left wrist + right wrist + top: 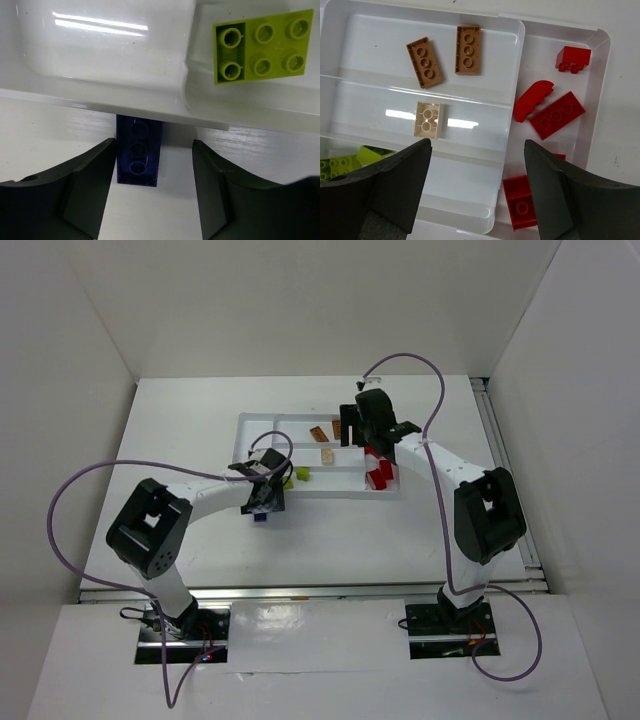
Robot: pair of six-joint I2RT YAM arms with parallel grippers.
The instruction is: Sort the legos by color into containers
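Observation:
A dark blue-purple lego (139, 157) lies on the table against the near outer wall of the white tray (150, 107). My left gripper (155, 192) is open around it, with the brick close to the left finger; it also shows from above (262, 517). A yellow-green lego (262, 47) lies in a tray slot. My right gripper (477, 192) is open and empty above the tray (512, 75). Below it are two orange-brown legos (425, 62), a tan lego (427, 120), yellow-green legos (350, 162) and several red legos (556, 115) in the sideways slot.
The tray (250, 422) sits mid-table, with my left gripper (265, 498) at its near left edge and my right gripper (365, 445) over its right part. White walls enclose the table on three sides. Purple cables arc over both arms.

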